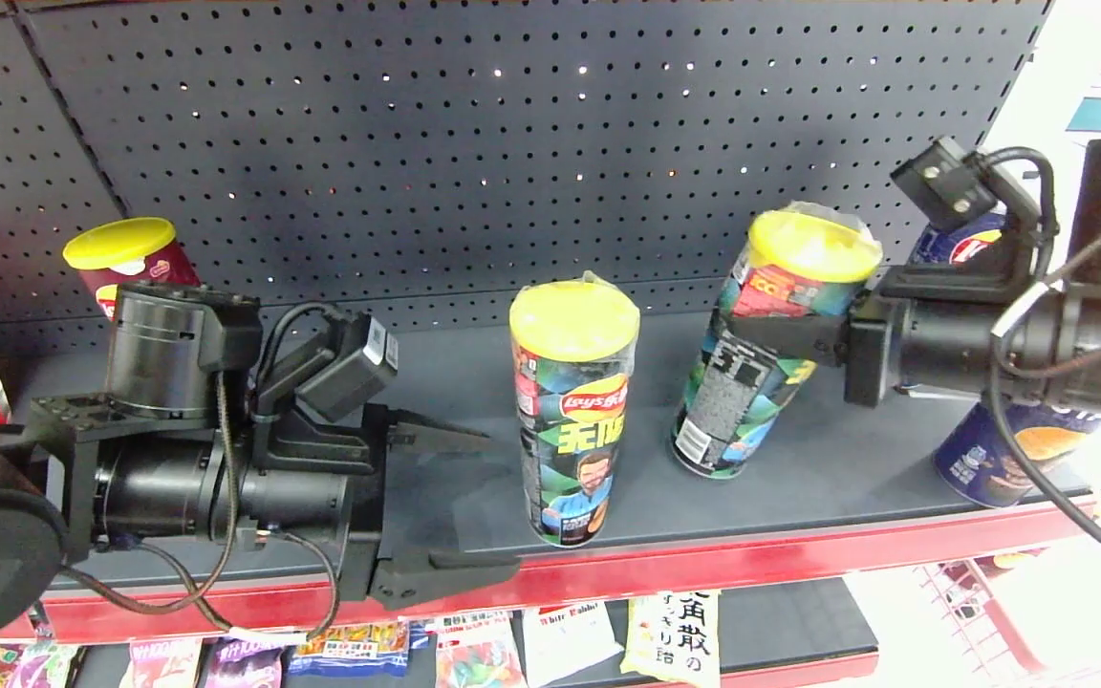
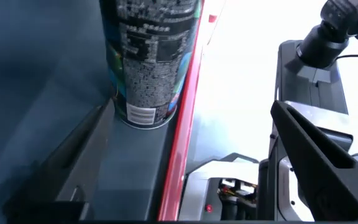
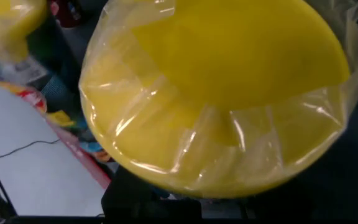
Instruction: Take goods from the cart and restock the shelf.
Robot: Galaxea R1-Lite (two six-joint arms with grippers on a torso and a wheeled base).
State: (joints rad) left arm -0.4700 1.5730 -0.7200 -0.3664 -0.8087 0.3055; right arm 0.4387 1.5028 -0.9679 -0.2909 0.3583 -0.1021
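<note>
Your right gripper (image 1: 751, 336) clamps a tilted can (image 1: 746, 406), the wrist view adding its wrapped lid (image 3: 222, 93); left gripper (image 1: 503, 504) gapes beside the upright can (image 1: 574, 420).

Shelf board (image 1: 799, 459) dark grey, its front lip (image 1: 703, 564) red. Pegboard back (image 1: 512, 124) dark blue-grey with a regular grid of small holes. Upright can (image 1: 572, 430): yellow lid, wrap a patchwork of green, blue and black, red logo oval, yellow characters. Tilted can (image 1: 737, 401): yellow top (image 3: 222, 93) under clear crinkled film, same patchwork wrap, black panel of fine white print, white barcode patch. Rear can (image 1: 130, 263) maroon with yellow lid. Far-right can (image 1: 976, 468) deep blue with orange. Left gripper (image 1: 503, 504) and right gripper (image 1: 766, 330) black. Packet below (image 1: 670, 635) cream with black characters.
</note>
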